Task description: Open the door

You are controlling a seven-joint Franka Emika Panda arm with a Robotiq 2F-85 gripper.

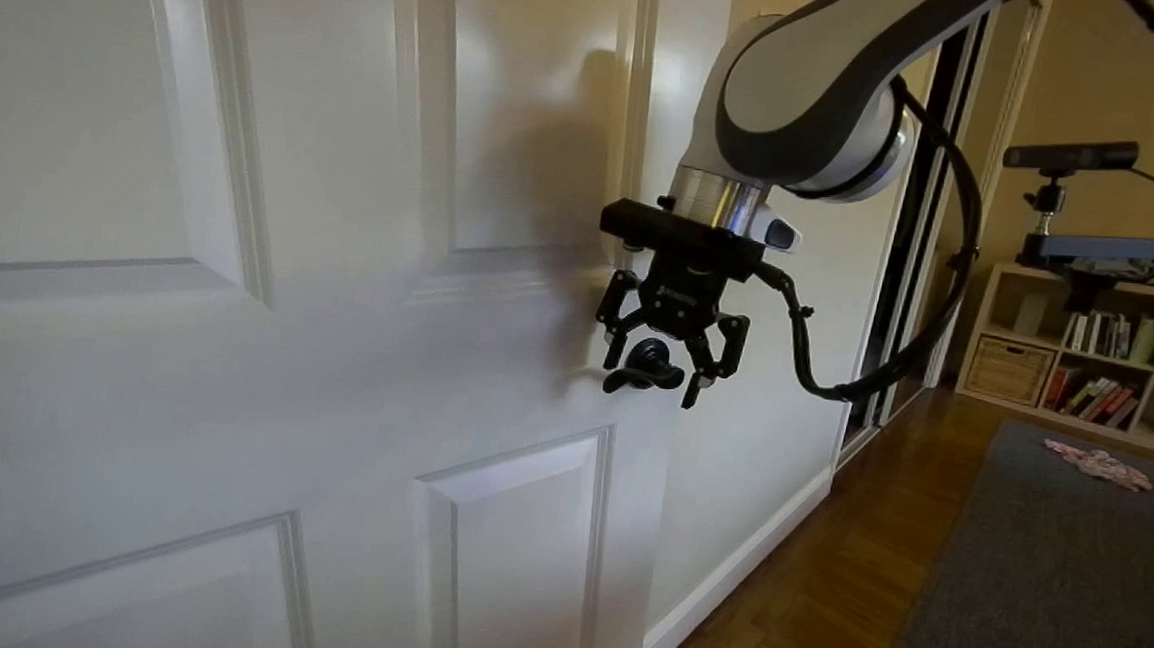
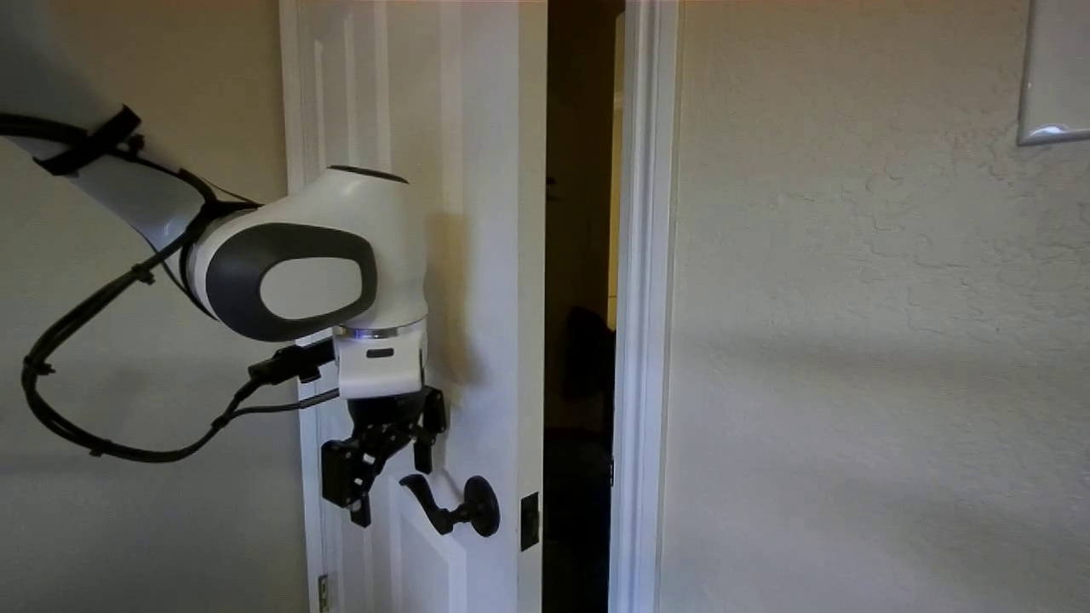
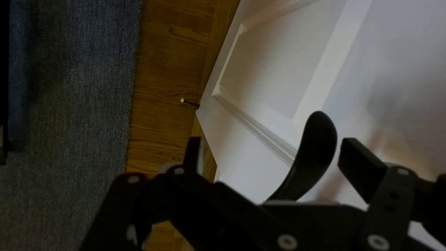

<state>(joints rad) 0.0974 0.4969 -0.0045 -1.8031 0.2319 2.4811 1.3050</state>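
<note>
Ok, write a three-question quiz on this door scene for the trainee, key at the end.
1. True or false: the white door is fully shut.
2. Choose one: its handle is (a) a round knob, (b) a lever, (c) a pull ring.
3. Short answer: are the fingers clamped on the handle, and how can you tell?

Key
1. False; its edge stands apart from the door frame.
2. b
3. No; in the wrist view they are spread, with space showing on either side of the handle.
</note>
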